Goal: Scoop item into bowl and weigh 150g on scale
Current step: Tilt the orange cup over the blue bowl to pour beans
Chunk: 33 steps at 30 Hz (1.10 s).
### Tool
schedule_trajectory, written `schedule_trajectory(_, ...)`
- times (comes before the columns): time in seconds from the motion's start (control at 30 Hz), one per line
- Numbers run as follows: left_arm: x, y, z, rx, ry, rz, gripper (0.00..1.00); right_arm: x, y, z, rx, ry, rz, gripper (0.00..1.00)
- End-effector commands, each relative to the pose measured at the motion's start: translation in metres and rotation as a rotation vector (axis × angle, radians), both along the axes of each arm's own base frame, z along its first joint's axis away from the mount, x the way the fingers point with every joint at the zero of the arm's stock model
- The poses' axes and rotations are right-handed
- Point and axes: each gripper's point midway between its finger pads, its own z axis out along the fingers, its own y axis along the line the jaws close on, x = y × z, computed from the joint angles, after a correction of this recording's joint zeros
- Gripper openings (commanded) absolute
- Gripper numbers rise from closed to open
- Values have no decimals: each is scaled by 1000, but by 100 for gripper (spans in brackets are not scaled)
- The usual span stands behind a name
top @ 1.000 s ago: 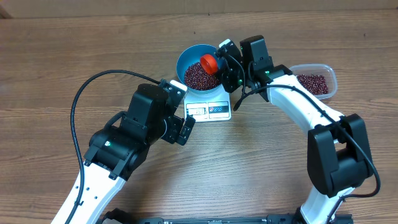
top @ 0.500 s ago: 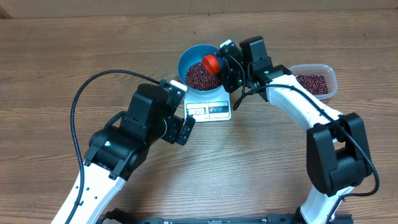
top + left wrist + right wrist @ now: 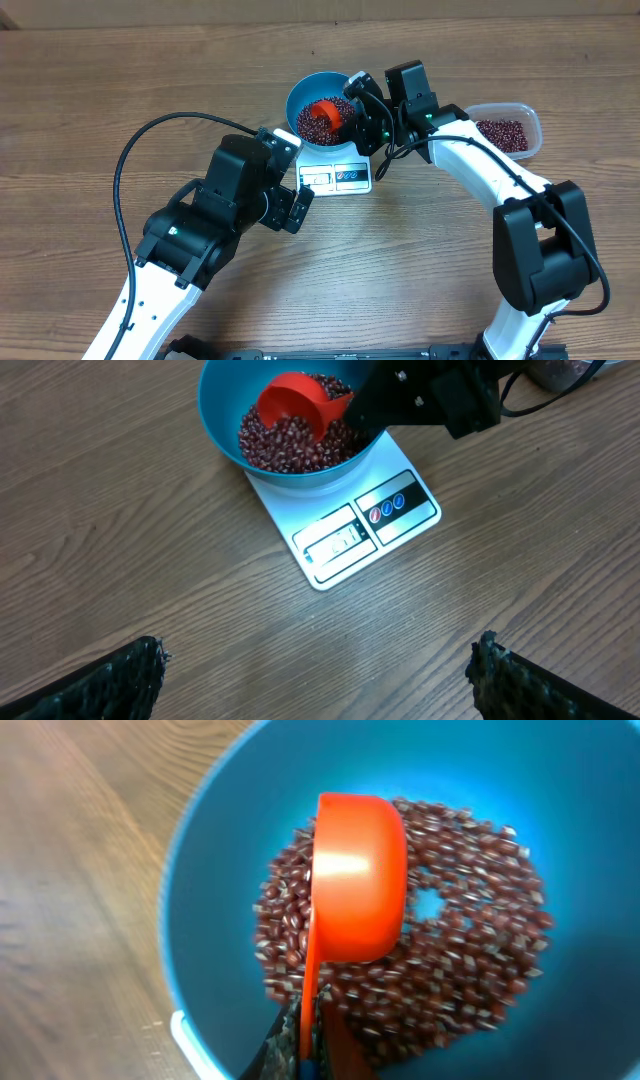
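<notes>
The blue bowl (image 3: 298, 92) stands on the white scale (image 3: 340, 176) with a heap of dark red-brown beans (image 3: 312, 124) inside. My right gripper (image 3: 360, 116) is shut on the handle of a red scoop (image 3: 326, 112), which is tipped on its side over the heap. In the right wrist view the scoop (image 3: 358, 880) hangs above blurred beans (image 3: 470, 950), with the gripper (image 3: 310, 1020) clamped on its thin handle. My left gripper (image 3: 320, 665) is open over bare table in front of the scale (image 3: 350, 530), holding nothing; bowl (image 3: 215, 410) and scoop (image 3: 295, 405) lie beyond it.
A clear plastic tub (image 3: 530, 122) holding more beans (image 3: 503, 134) sits at the right, behind my right arm. My left arm reaches in from the lower left, its cable looping over the wood table (image 3: 100, 80).
The red scoop has moved from the bowl's right rim towards its middle and rolled onto its side, spilling beans into the bowl. The left arm has not moved.
</notes>
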Motion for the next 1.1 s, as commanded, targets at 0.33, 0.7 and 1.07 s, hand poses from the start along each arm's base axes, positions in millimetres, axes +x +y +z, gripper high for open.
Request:
schedule_trajectory(0.33, 0, -1, 9, -11, -21, -15, 100, 4, -24, 52, 307, 70, 24, 4)
schedule_trajectory(0.7, 0, -1, 9, -11, -21, -15, 100, 1, -17, 77, 411, 31, 101, 4)
schedule_trajectory(1.07, 0, -1, 8, -11, -20, -15, 99, 0, -19, 101, 402, -34, 96, 4)
